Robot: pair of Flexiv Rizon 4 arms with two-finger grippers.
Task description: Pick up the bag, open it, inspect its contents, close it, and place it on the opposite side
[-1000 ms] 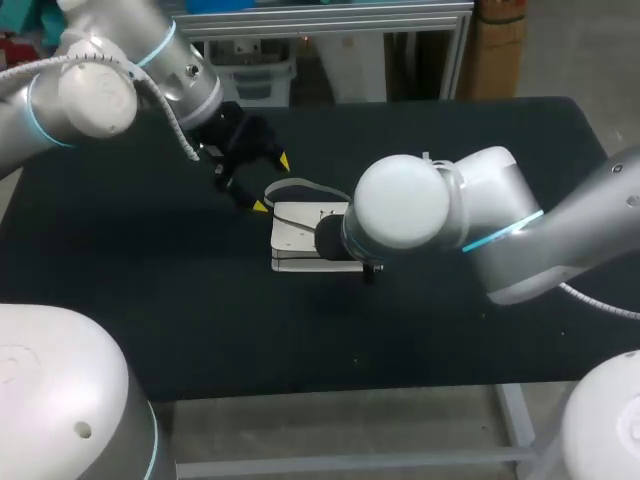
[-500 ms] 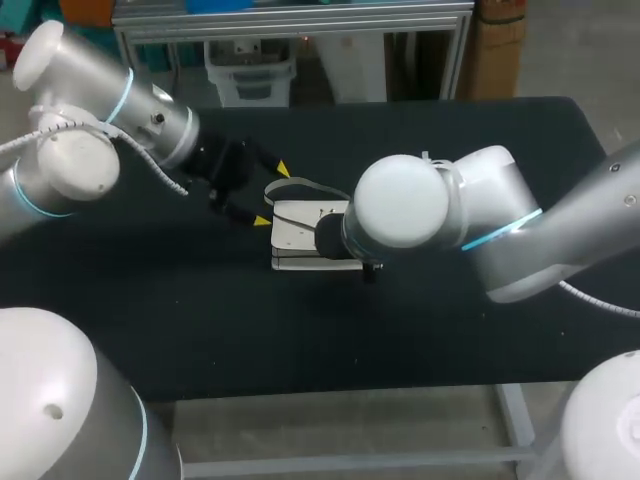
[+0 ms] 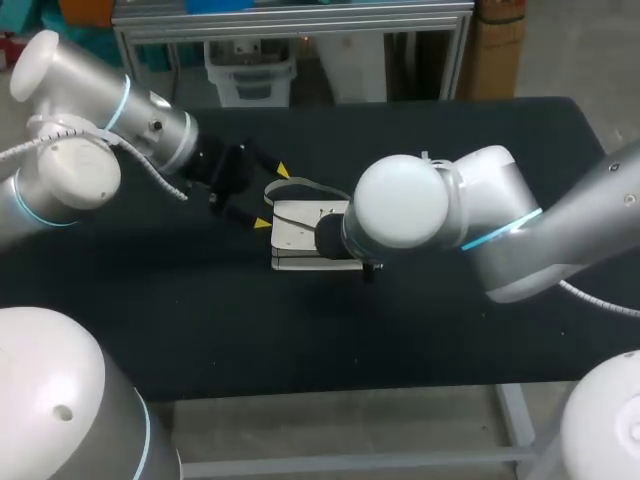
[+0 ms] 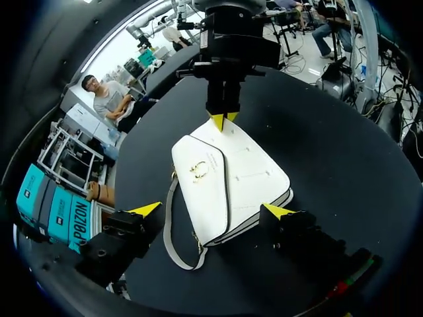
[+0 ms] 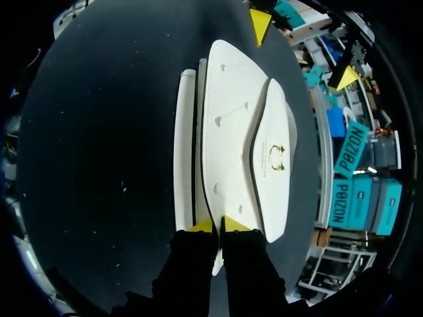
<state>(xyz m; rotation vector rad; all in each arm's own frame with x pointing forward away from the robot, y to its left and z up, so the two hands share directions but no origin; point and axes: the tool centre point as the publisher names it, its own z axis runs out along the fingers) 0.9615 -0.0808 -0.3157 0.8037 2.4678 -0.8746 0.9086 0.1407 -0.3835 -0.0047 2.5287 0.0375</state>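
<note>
Flat on the table (image 3: 200,320), white bag (image 3: 300,236) with long axis running from the empty, wide-open left tool (image 3: 272,196) straddling one end to the right tool (image 5: 218,226), tips together on the other end.

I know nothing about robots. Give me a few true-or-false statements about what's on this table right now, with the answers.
1. The bag lies flat on the table. True.
2. The bag is red. False: it is white.
3. The left gripper is shut. False: its fingers stand wide apart, flanking the bag's end.
4. The right gripper has its tips close together at the bag's edge. True.
5. The bag has a grey strap. True.
</note>
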